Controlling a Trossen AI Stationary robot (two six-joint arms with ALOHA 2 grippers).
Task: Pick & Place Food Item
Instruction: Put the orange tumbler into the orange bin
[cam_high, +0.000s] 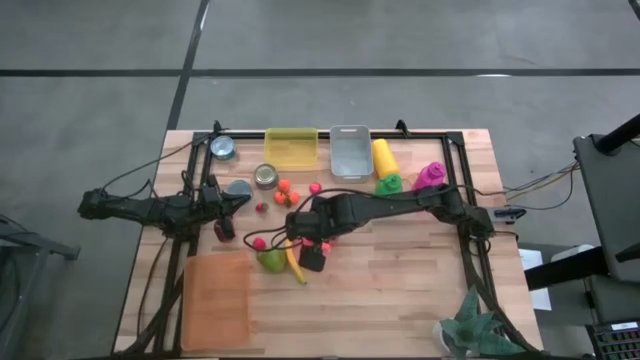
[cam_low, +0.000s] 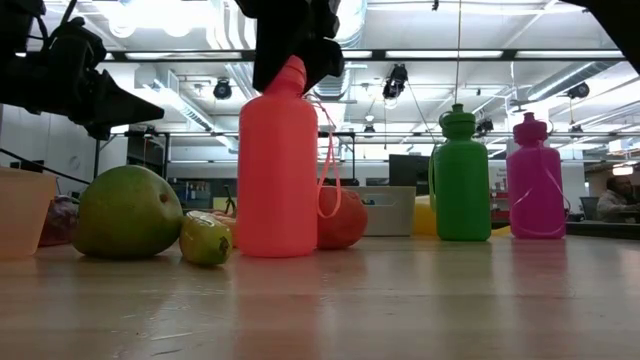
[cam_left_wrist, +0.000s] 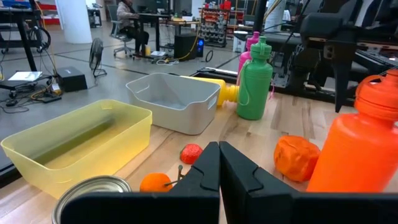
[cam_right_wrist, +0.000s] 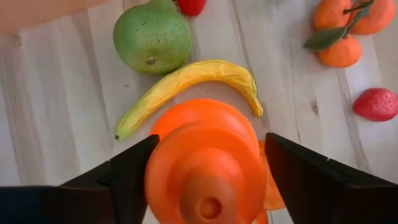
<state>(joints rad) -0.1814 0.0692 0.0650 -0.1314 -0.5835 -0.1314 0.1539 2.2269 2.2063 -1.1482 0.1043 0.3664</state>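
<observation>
On the wooden surface (cam_high: 400, 270) lie three open bins, one orange, one yellow (cam_high: 291, 147) and one grey (cam_high: 350, 151), four bottles, and three tins. The right pincer (cam_right_wrist: 205, 165), its fingers wide apart, straddles the upright orange plastic bottle (cam_right_wrist: 205, 162) beside one yellow banana (cam_right_wrist: 193, 87) and one green pear (cam_right_wrist: 153, 36). The left pincer (cam_left_wrist: 219, 163) is fully closed, holding nothing.

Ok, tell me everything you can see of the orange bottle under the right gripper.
The orange bottle is a squeeze bottle that looks like plastic, with a rounded shoulder and a narrower cap with a spout. It stands upright on the wooden table, near the banana and the green mango. The right gripper is directly above it, its fingers on either side of the cap, apart from it.
</observation>
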